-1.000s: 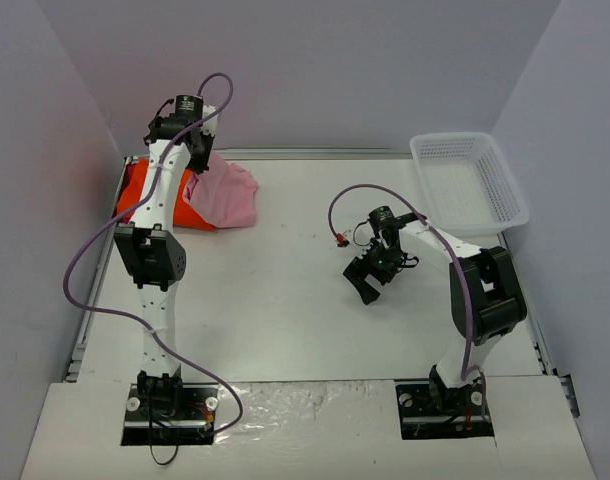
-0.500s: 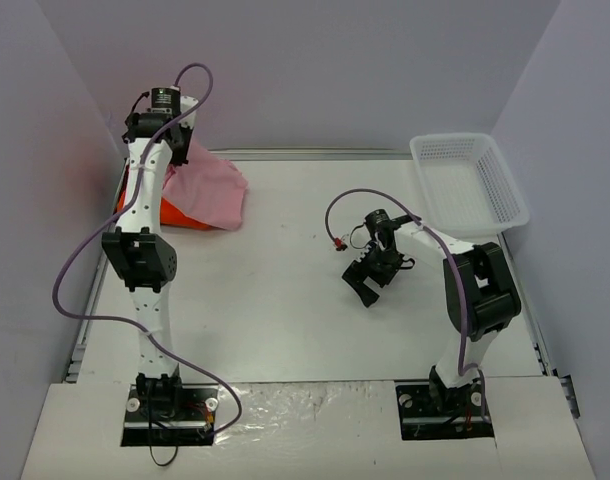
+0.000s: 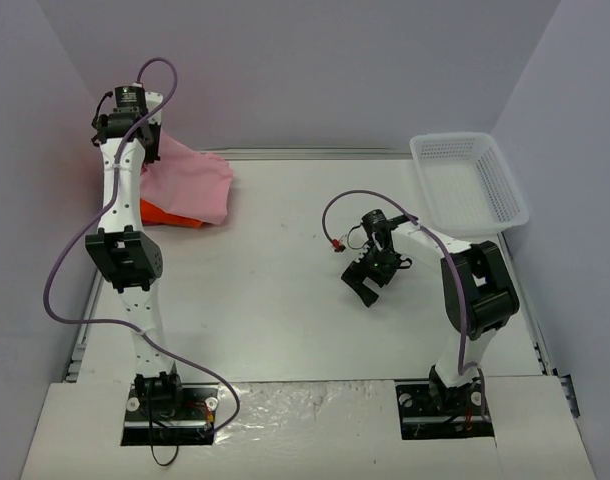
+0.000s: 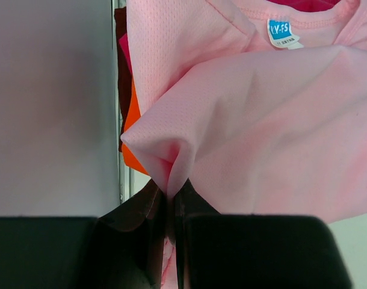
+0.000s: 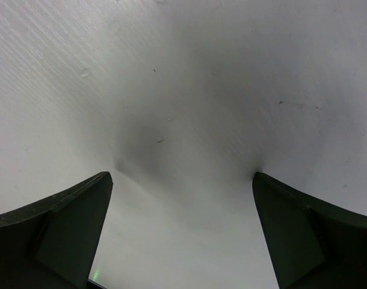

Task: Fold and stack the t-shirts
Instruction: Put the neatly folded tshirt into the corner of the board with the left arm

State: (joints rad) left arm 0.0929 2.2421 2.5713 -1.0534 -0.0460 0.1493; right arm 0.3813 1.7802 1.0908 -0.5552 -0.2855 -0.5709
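A: Pink shirt (image 4: 262,120) vs. left gripper (image 4: 170,195): where was it?
B: Right in it. A bunched fold of cloth sat btwn the two fingers (image 4: 135,235). In the wrist cam the rest of the shirt spread away from the tips, w/ the neck label (image 4: 281,30) at the far end. Top cam: the gripper was raised at the far-left corner, and the shirt sloped down from it toward the table (image 3: 285,290).
A: Jaws?
B: Nearly together, only thin cloth btwn them. Clamped on the pink one.
A: Orange shirt (image 3: 163,214)?
B: Lay under the pink one by the table's left edge, mostly covered, just an orange strip showing. It didn't seem to touch the fingers.
A: Right gripper (image 3: 369,278)?
B: Right of centre on the table, well apart from the shirts. Fingers spread wide, pointed down at bare tabletop, holding nothing. Couldn't tell whether the tips touched the surface.
A: Count?
B: at least 4 shirts (pink, orange, magenta, dark brown), 2 arms w/ 1 gripper each, 1 white mesh basket (image 3: 422,170) at the far-right corner.
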